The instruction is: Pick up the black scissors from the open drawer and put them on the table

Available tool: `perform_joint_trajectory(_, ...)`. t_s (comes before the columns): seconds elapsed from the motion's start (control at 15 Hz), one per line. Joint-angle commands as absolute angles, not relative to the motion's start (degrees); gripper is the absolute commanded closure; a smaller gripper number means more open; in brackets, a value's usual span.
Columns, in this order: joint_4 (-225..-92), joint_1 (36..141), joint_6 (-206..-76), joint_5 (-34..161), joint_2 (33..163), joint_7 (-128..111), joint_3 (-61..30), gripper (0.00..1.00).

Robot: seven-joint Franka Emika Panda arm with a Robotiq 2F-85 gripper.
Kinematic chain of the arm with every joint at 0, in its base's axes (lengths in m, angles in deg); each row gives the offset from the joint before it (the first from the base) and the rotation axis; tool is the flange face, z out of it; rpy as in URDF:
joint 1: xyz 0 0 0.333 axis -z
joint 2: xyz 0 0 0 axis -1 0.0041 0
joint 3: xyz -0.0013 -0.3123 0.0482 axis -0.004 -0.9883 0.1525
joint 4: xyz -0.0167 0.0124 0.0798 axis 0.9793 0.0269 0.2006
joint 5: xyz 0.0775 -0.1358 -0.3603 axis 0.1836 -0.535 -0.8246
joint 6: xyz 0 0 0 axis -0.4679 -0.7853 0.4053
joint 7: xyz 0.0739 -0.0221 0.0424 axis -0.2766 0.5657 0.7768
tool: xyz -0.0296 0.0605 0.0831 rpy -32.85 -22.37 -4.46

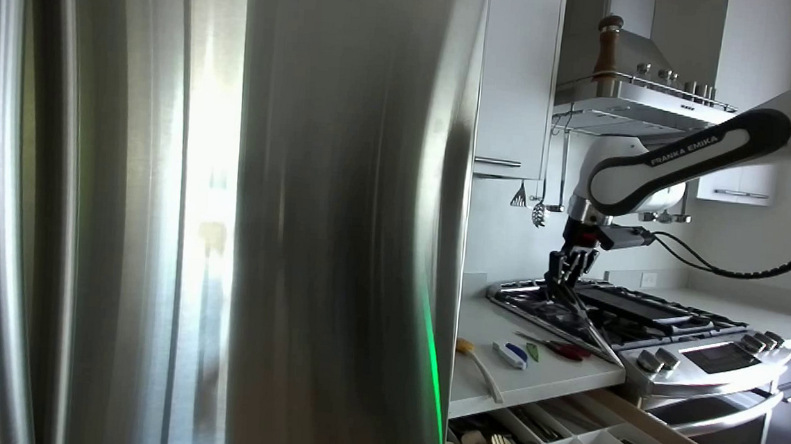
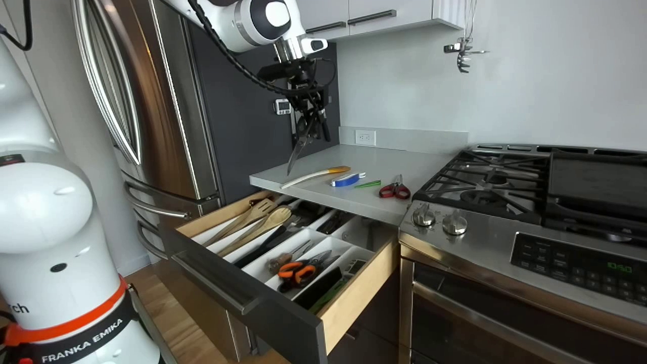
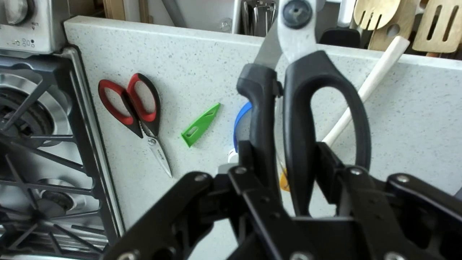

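Currently holding the black scissors (image 3: pixel 299 104) with long axis slanting down from the fingers (image 3: pixel 247 160), blades toward the drawer (image 2: pixel 361 293). Clamped by both handles between the fingers, with pivot and blades beyond; above the counter (image 3: pixel 202 68), not touching. Cannot tell any overhang of the tips past the front edge. Judgement: flatten slant before lowering, or risk landing tips-first; then let go.

arm (image 1: pixel 694 158): FRANKA EMIKA | base (image 2: pixel 58 298): FRANKA EMIKA, "rch" | oven display (image 2: pixel 584 268): 10:50
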State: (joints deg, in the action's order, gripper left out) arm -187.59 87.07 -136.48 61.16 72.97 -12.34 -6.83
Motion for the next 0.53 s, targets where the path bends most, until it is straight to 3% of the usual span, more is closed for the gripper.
perform_joint_trajectory(0.0, -187.5, 86.8, -136.3, 61.1, 73.0, -12.3, -7.1, 0.55)
perform_joint_trajectory(0.2, -187.5, 86.8, -136.3, 61.1, 73.0, -12.3, -7.1, 0.55)
perform_joint_trajectory(0.27, -185.9, 86.8, -136.1, 60.3, 74.0, -12.1, -6.9, 0.80)
perform_joint_trajectory(0.47, -176.5, 86.4, -132.6, 57.3, 80.3, -9.2, -5.6, 0.80)
